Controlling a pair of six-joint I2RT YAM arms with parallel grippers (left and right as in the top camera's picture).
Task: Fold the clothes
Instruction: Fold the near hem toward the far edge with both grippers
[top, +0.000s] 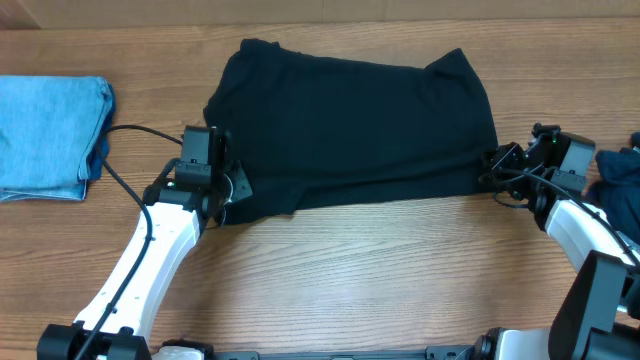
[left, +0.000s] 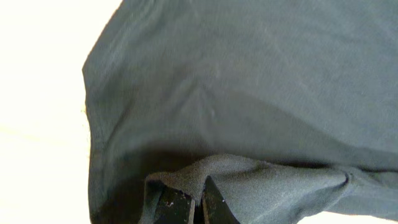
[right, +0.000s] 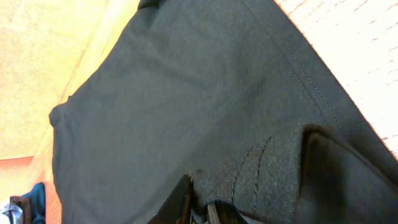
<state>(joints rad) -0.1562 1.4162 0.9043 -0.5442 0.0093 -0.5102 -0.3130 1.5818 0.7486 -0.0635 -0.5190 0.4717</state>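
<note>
We judge a fold to be under way. In the middle of the counter (top: 380, 270) lies the black T-shirt (top: 350, 125), its long axis running side to side between the arms; we cannot tell where its collar points. The left gripper (top: 232, 188) is clamped on its near-left corner, and the right gripper (top: 492, 160) pinches its right hem. Next, both corners should be let go.

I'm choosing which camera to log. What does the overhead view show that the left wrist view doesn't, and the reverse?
Only overhead: the folded light blue denim garment on the wooden table, and the right gripper. Only left wrist: the left gripper's fingertips pinched shut on a raised fold of cloth. Both: the plain black T-shirt, lying spread out.
</note>
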